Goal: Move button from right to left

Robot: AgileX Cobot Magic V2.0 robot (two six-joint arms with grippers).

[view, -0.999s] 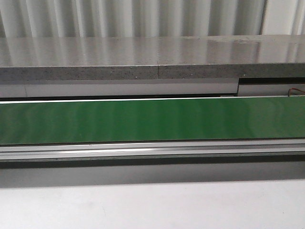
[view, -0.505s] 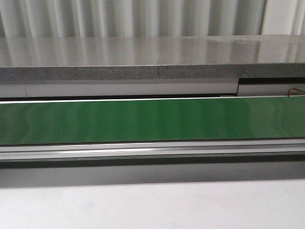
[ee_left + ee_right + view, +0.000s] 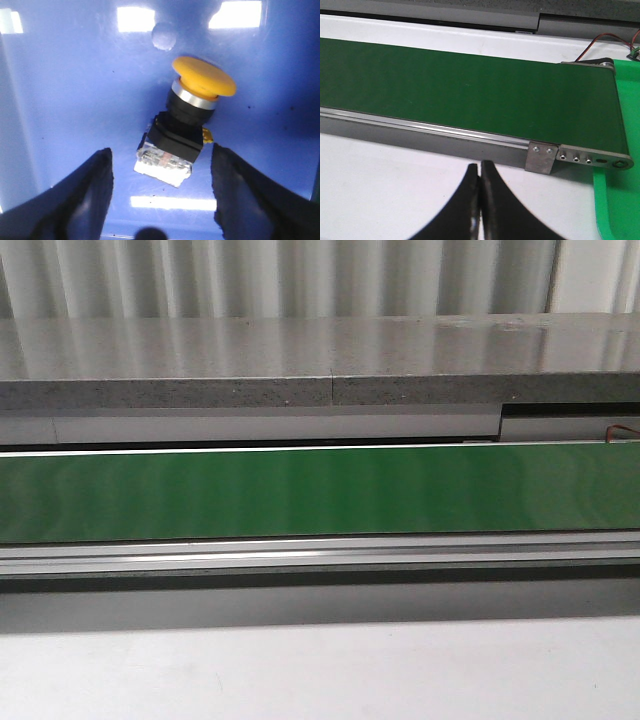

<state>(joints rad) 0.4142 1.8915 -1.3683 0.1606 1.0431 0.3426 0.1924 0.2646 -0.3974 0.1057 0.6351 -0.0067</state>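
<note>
The button [image 3: 187,127] lies on its side on the floor of a blue bin [image 3: 75,90] in the left wrist view. It has an orange round cap, a silver ring, a black body and a clear, pale base. My left gripper [image 3: 161,150] is open just above it, with one dark finger on each side of the base and not touching it. My right gripper [image 3: 479,165] is shut and empty over the white table [image 3: 380,180], just in front of the conveyor's near rail. Neither gripper nor the button shows in the front view.
A long green conveyor belt [image 3: 320,490] with metal side rails runs across the front view, and a grey stone ledge [image 3: 320,360] lies behind it. The belt's right end roller [image 3: 592,157] and a green tray [image 3: 620,200] beside it show in the right wrist view.
</note>
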